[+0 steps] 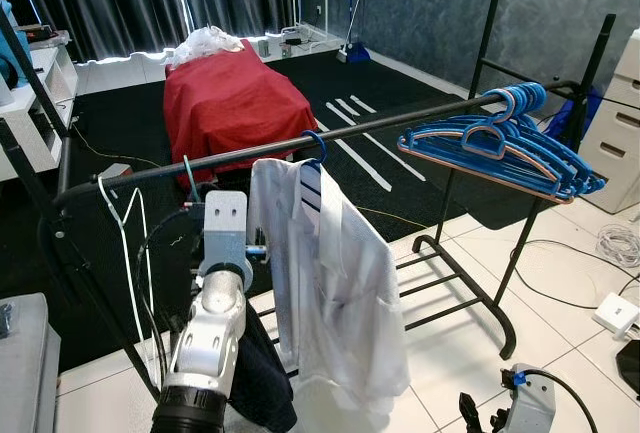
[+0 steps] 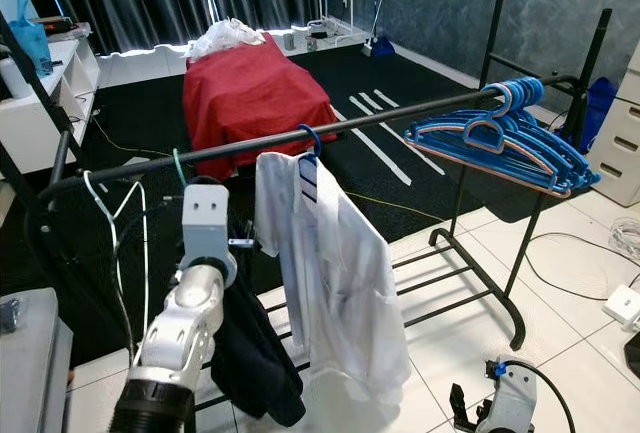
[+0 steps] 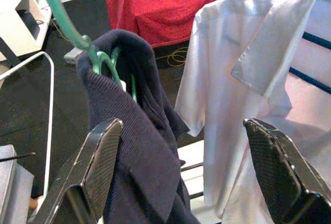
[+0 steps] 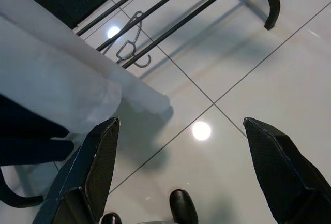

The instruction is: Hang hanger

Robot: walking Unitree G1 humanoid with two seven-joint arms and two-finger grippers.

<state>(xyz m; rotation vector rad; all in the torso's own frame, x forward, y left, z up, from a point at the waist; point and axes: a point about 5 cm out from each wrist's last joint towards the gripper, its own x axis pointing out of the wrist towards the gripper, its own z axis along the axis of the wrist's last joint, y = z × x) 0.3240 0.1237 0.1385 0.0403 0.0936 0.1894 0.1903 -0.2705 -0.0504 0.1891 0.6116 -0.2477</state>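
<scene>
A black clothes rail (image 1: 400, 118) crosses the scene. A green hanger (image 3: 67, 25) carrying a dark navy garment (image 3: 139, 146) has its hook at the rail's left part (image 1: 187, 175). My left gripper (image 3: 182, 124) is raised just in front of that garment, open, with its fingers on either side and not closed on anything. Right of it a white shirt (image 1: 340, 283) hangs on a blue hanger (image 1: 315, 145). A bunch of bare blue hangers (image 1: 510, 143) hangs at the rail's right end. My right gripper (image 4: 181, 123) is low over the white tiles, open and empty.
A white wire hanger (image 1: 125, 223) hangs at the rail's left end. The rack's black base bars (image 1: 470, 273) run across the tiles. Behind are a red-covered bed (image 1: 230, 93), white shelves (image 1: 40, 93) at left, white drawers (image 1: 620, 123) and floor cables (image 1: 620, 243) at right.
</scene>
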